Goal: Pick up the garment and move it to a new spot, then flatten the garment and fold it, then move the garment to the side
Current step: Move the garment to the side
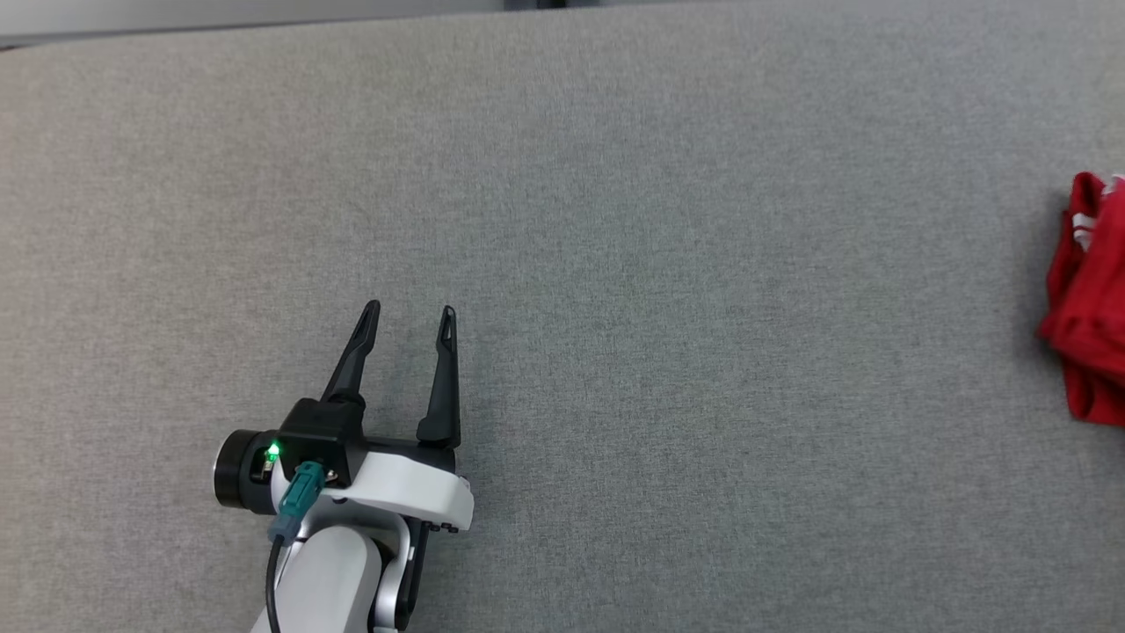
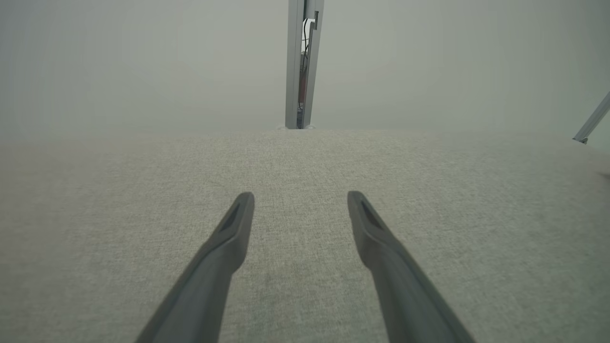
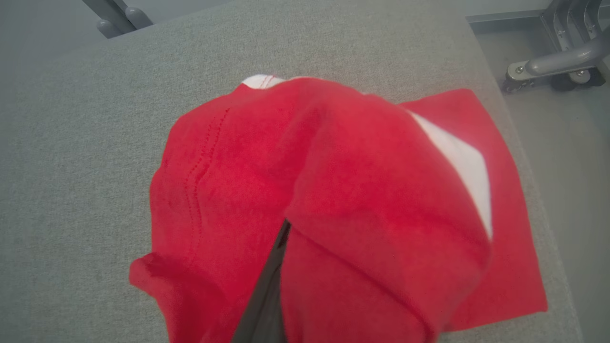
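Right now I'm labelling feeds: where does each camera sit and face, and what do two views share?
Head view: on the head, facing down at the grey table; open left claw at lower left.
Left wrist view: on the left wrist, along the left claw's fingers across the table.
Right wrist view: on the right wrist, down at the red garment the right claw grips.
Shared: head and right wrist views both show the garment.

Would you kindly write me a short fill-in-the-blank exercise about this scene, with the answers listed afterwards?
1. The main colour of the garment is ____.
2. The left gripper, over the grey table, is ____ and holds nothing.
3. The right gripper is ____ on the garment.
Missing words: red; open; shut.
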